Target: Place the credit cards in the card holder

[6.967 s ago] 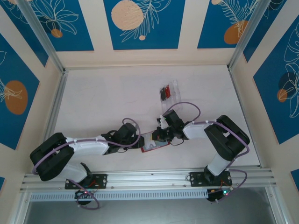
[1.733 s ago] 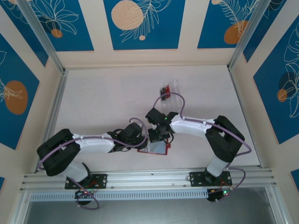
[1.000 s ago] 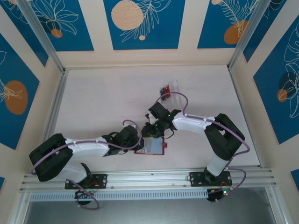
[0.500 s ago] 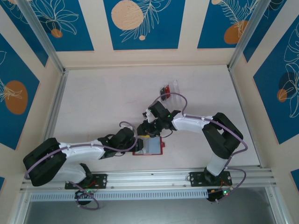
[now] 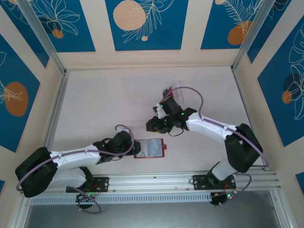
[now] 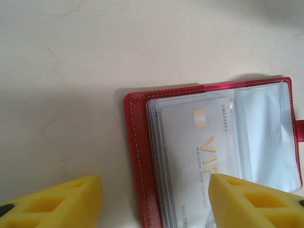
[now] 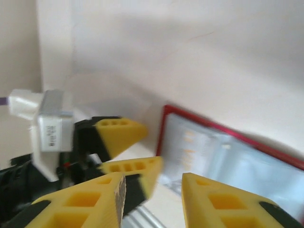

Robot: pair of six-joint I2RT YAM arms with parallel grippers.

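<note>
Left wrist view: my left gripper (image 6: 154, 186) is spread wide, one yellow finger at each lower corner, holding nothing. The wallet (image 6: 137, 142) lies open on the table (image 6: 71, 61) just ahead of it, with its red stitched left edge between the two fingers. I cannot tell whether the right-hand finger is touching the sleeves. A card (image 6: 199, 147) sits in the top clear sleeve. I can read "VIP" on it in gold, beside a gold chip; the two lines of small print are too fine for me to read with any confidence.

On the right wrist view my right gripper (image 7: 153, 190) is also parted and empty, raised off the table. The wallet is ahead of it and the left fingers are at the wallet's edge.

From above, the wallet is directly in front of the left gripper. The tray (image 5: 177, 88), with red and black cards (image 5: 166, 92) in it, sits behind the right gripper, farther out on the table.
</note>
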